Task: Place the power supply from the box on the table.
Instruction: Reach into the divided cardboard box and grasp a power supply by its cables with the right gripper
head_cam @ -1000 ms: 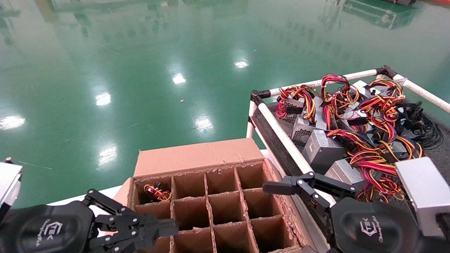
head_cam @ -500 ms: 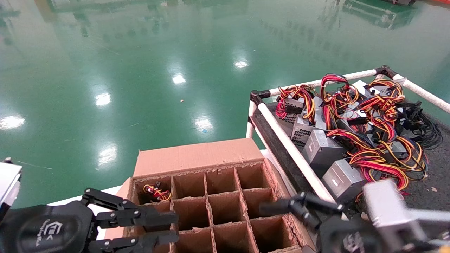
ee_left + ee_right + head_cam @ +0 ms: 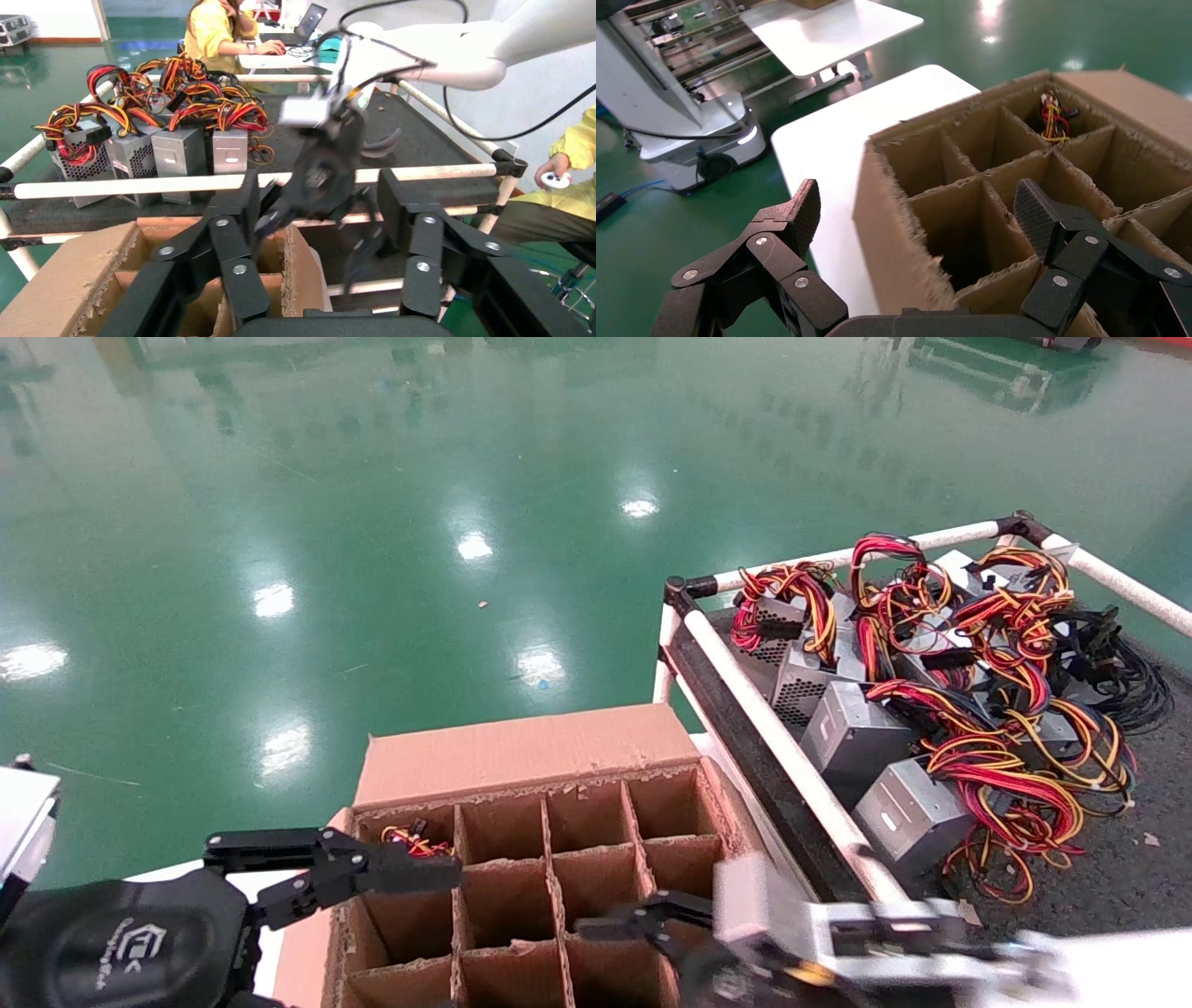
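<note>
A: Where is the power supply?

B: One power supply (image 3: 414, 843) sits in the far left corner cell of the box (image 3: 521, 859); only its red and yellow wires show in the head view. The right wrist view shows the same wire bundle (image 3: 1053, 116) low in that cell. The other cells in view look bare.

A: And the grippers?

B: The left gripper (image 3: 372, 877) hovers at the box's left edge, just beside that corner cell, with its fingers (image 3: 270, 845) spread wide and nothing between them. The right gripper (image 3: 643, 933) is over the near cells of the box, blurred in the head view. Its own wrist view shows its fingers (image 3: 800, 210) spread apart above the cardboard grid, holding nothing.

A: What is on the table?

B: The table (image 3: 1117, 868) stands to the right of the box, edged by white rails (image 3: 792, 747). A heap of power supplies (image 3: 857, 738) with tangled wires lies on it against the left rail.
</note>
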